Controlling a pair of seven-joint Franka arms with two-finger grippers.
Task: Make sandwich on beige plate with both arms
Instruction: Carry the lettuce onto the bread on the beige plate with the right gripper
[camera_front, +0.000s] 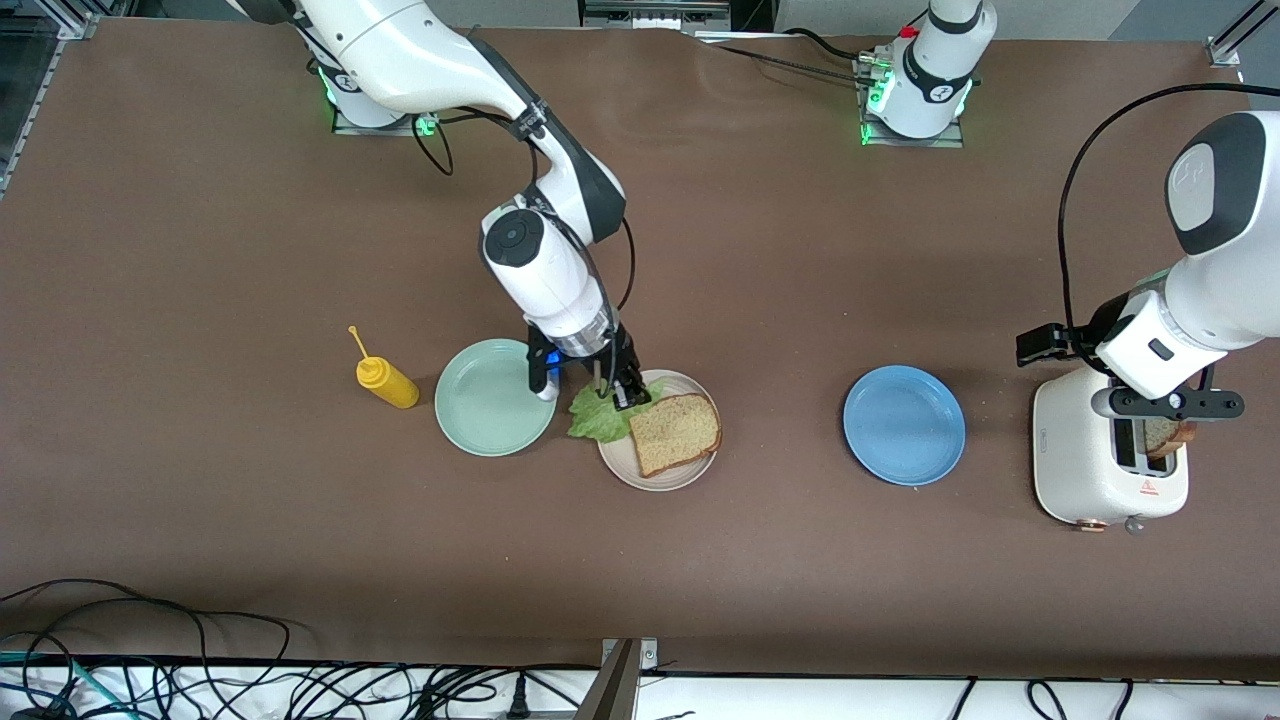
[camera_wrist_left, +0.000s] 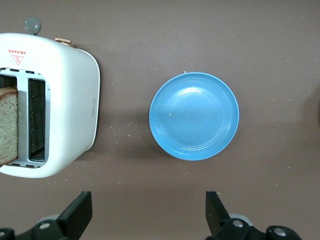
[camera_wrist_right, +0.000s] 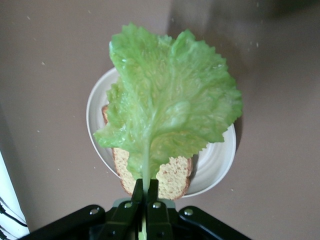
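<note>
A brown bread slice (camera_front: 675, 433) lies on the beige plate (camera_front: 622, 462). My right gripper (camera_front: 612, 392) is shut on the stem of a ruffled green lettuce leaf (camera_front: 598, 418) and holds it over the plate's edge beside the mint-green plate. In the right wrist view the lettuce leaf (camera_wrist_right: 170, 107) hangs from my right gripper (camera_wrist_right: 145, 187) above the bread slice (camera_wrist_right: 175, 177) and the beige plate (camera_wrist_right: 215, 160). My left gripper (camera_wrist_left: 148, 212) is open and empty above the table between the toaster (camera_wrist_left: 65, 105) and the blue plate (camera_wrist_left: 194, 116). A second bread slice (camera_front: 1164, 436) stands in a toaster slot.
A mint-green plate (camera_front: 490, 398) lies beside the beige plate toward the right arm's end. A yellow mustard bottle (camera_front: 386, 380) lies past it. A blue plate (camera_front: 904, 424) and a white toaster (camera_front: 1100, 465) stand toward the left arm's end.
</note>
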